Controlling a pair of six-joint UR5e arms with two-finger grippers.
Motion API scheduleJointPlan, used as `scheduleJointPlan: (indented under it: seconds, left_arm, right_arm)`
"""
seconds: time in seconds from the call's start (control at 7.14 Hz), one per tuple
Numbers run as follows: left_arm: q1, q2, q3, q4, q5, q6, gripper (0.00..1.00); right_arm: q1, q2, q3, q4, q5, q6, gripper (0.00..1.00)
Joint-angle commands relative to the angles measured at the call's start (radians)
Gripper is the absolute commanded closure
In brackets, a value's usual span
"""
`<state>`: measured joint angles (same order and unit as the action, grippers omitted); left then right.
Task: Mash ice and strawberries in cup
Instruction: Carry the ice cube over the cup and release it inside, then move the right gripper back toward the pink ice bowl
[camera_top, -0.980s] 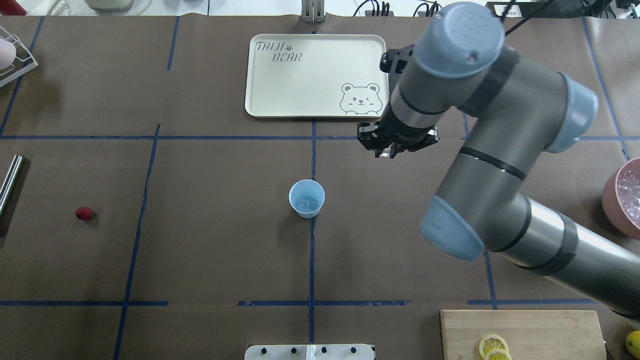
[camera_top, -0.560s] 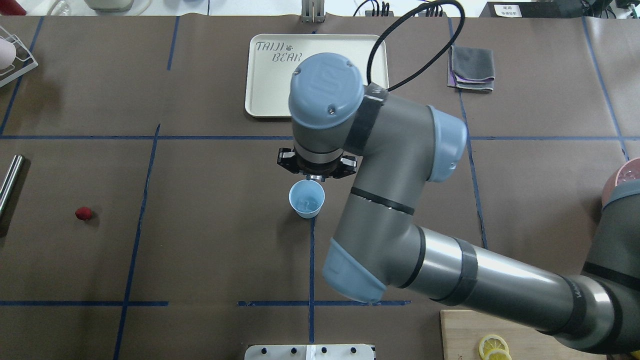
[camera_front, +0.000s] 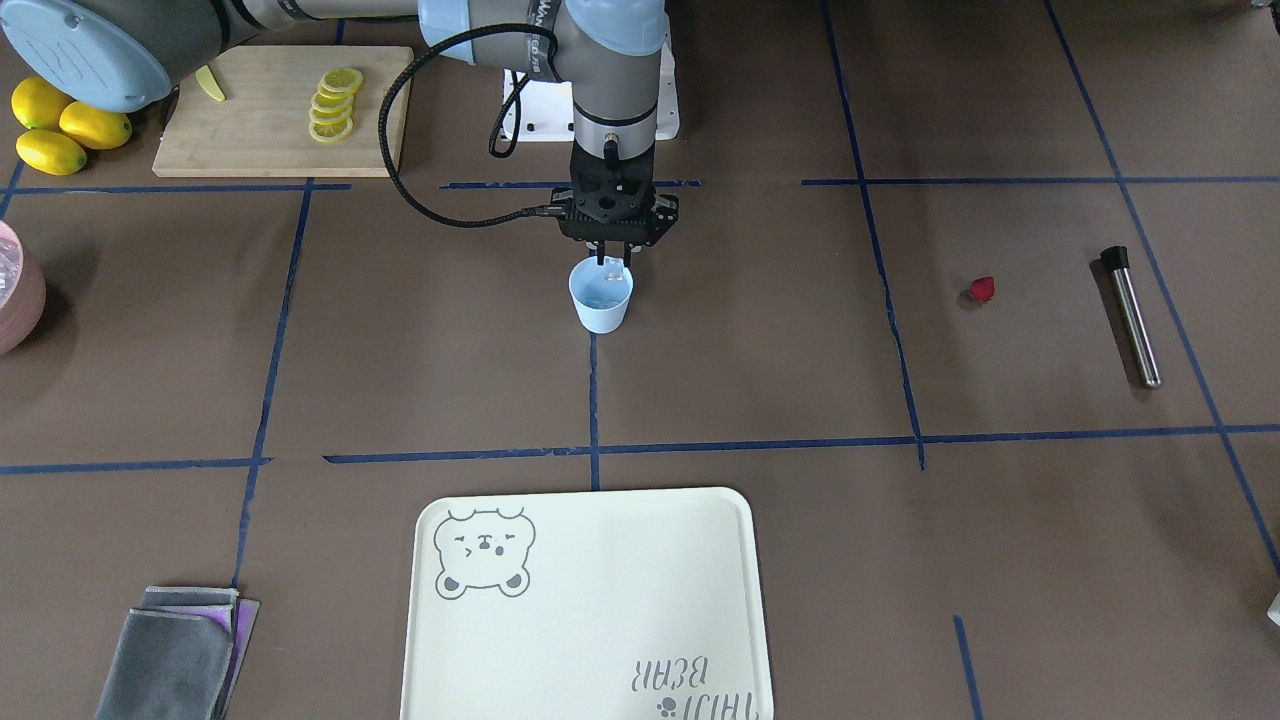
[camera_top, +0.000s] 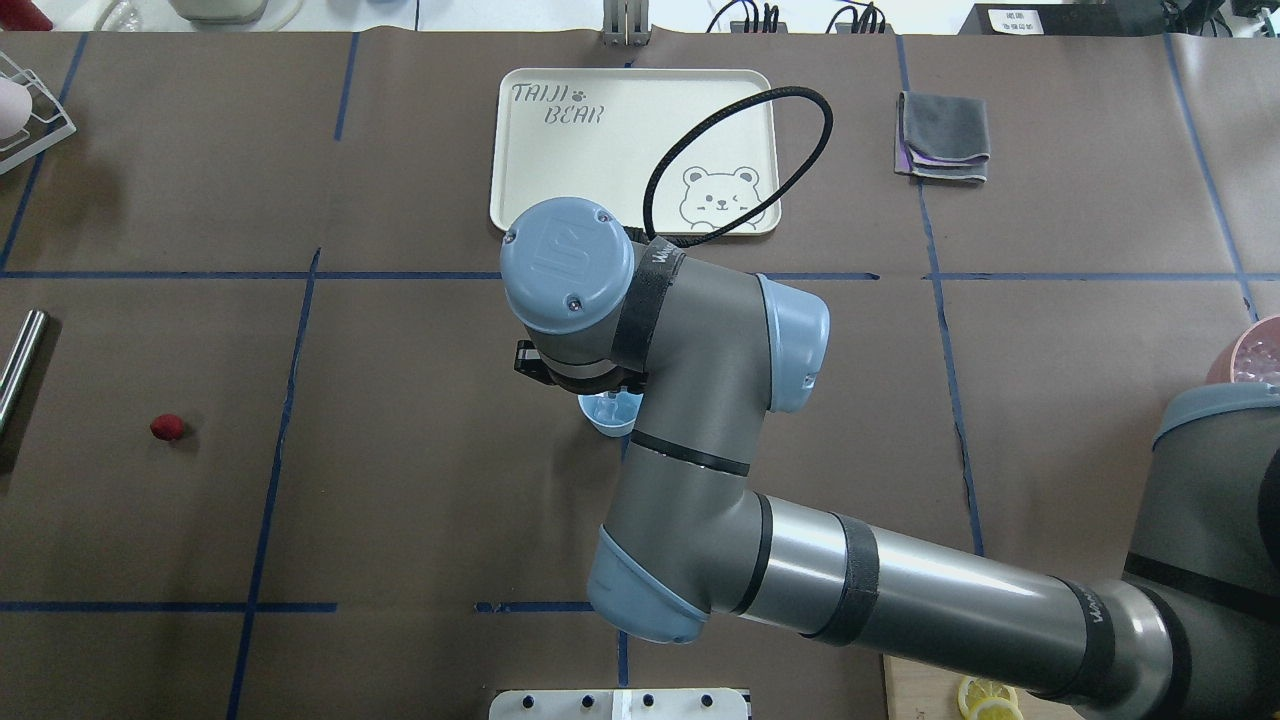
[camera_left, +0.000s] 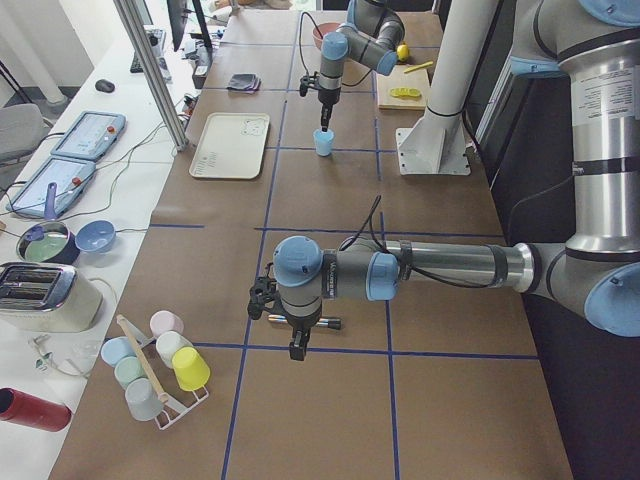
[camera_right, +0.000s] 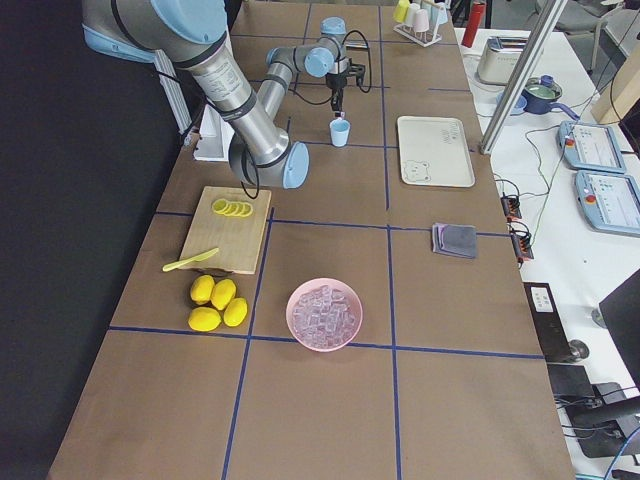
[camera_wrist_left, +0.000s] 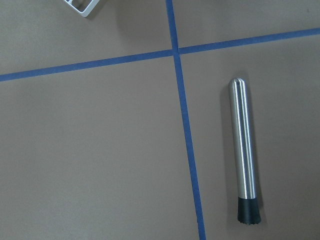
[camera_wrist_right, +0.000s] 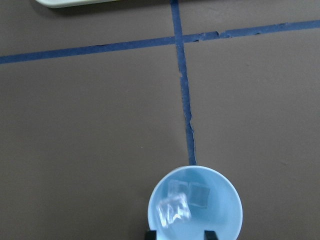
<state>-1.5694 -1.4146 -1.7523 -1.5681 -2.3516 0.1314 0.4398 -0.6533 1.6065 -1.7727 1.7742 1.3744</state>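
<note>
Brown paper, matte and crossed by blue tape lines, covered the bench (camera_top: 400, 500). Near its middle stood the cup (camera_front: 601, 310), a smooth pale-blue plastic tumbler tapering to its base, with glassy clear cubes of ice (camera_wrist_right: 200, 194) lying inside. Over the cup the right arm bent sharply at the elbow, its wrist pointing straight down. The right tool (camera_front: 612, 258) hung just above the rim, its two black fingertips parted and open. Well apart from the cup, toward the robot's left, lay the roundish dark-red strawberry (camera_top: 168, 428). Farther out lay a brushed-steel rod (camera_wrist_left: 244, 150) with a black tip. The left tool (camera_left: 297, 350) hovered by that rod; I could not tell whether it was open or closed. Beyond the cup, a cream tray (camera_top: 650, 150) read "TAIJI BEAR".
</note>
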Motion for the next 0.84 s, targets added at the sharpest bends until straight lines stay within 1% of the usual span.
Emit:
scheduleJointPlan:
  seconds: [0.0,0.28,0.42,0.56,0.7]
  left_arm:
    - [0.000,-0.001,0.000,-0.001,0.000,0.001,0.00]
    - [0.000,-0.001,-0.010,0.002,0.002,0.002,0.00]
    - [0.000,-0.001,-0.016,0.005,0.002,0.002,0.00]
    - [0.000,-0.004,-0.015,0.005,0.009,0.002,0.00]
    - [0.005,-0.006,-0.016,0.002,0.008,-0.006,0.00]
  right_arm:
    - [-0.001,-0.008,0.000,0.004,-0.001,-0.006,0.02]
    - [0.014,-0.005,0.013,0.002,0.007,-0.020,0.02]
    - [0.087,-0.011,0.027,-0.005,0.054,-0.087,0.02]
    - [0.181,-0.035,0.033,-0.007,0.142,-0.151,0.02]
    - [0.285,-0.066,0.036,-0.007,0.224,-0.260,0.02]
